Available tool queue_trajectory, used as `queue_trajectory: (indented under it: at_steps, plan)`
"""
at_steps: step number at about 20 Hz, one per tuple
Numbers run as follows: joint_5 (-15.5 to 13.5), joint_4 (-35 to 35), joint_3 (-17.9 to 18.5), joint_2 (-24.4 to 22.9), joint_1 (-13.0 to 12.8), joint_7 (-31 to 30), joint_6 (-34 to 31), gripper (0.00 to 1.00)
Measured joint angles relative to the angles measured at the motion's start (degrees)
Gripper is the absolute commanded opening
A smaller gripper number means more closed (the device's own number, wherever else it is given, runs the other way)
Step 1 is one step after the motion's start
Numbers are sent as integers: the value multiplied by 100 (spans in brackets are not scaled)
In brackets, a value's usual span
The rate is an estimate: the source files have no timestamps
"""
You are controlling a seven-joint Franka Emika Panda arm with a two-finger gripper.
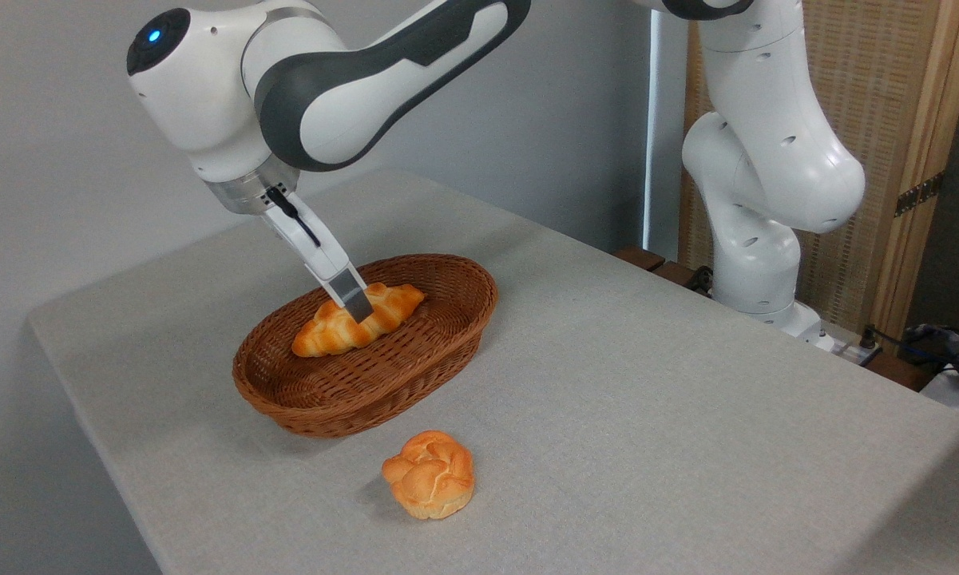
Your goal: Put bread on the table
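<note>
The bread (331, 331), a long braided golden-orange loaf, is inside the brown wicker basket (415, 359) and slants from lower left to upper right. My gripper (357, 307) reaches down into the basket from the upper left and straddles the loaf's middle. Its near finger (354, 295) lies flat against the front of the loaf, and the far finger is hidden behind it. The jaws are open around the loaf. The table (647, 399) is a light grey cloth-like top under the basket.
A small round knot-shaped bun (430, 474) lies on the tabletop just in front of the basket. The arm's white base (754, 263) stands at the table's far right edge. A wooden screen (870, 120) is behind it.
</note>
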Motion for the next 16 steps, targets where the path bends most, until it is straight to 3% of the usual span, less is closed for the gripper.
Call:
queue_trajectory:
  at_steps: [5,13,16]
  plan:
    - [0,0,-9,242,-273,-139,0,100]
    - [25,6,-8,354,-305,-140,1,100]
    - [191,6,-6,356,-306,-140,1,98]
